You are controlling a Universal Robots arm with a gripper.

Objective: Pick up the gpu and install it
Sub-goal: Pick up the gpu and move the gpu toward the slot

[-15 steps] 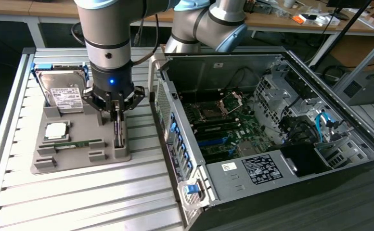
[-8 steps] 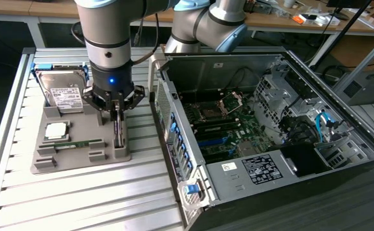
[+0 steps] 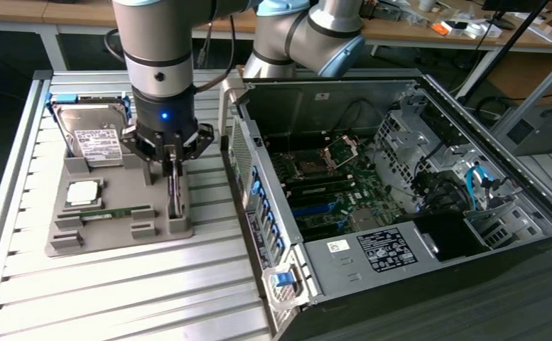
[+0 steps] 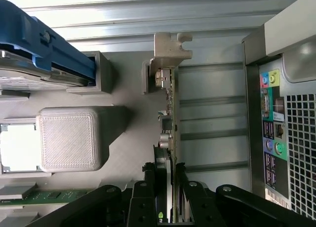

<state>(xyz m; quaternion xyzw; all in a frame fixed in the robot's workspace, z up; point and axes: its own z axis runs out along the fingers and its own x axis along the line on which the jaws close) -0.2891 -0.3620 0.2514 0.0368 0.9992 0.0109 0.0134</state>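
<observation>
Wrist view: pincer [image 4: 164,168] clamped on edge-standing gpu [image 4: 170,106] in grey tray [image 4: 131,121]; card end behind pincer hidden.

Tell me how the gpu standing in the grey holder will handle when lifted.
Likely stiff: the gpu is a flat board standing straight on edge in the grey holder. Probably tips if set down unsupported, being so thin. Possibly fragile: exposed components.

Bright, even light from above washes the ribbed tabletop [image 3: 114,298] and leaves soft shadows beside the grey tray [image 3: 105,238]. The computer case [image 3: 342,273] is dim inside. Up close, the slats glare white and the hand [image 4: 167,170] looks dark.
</observation>
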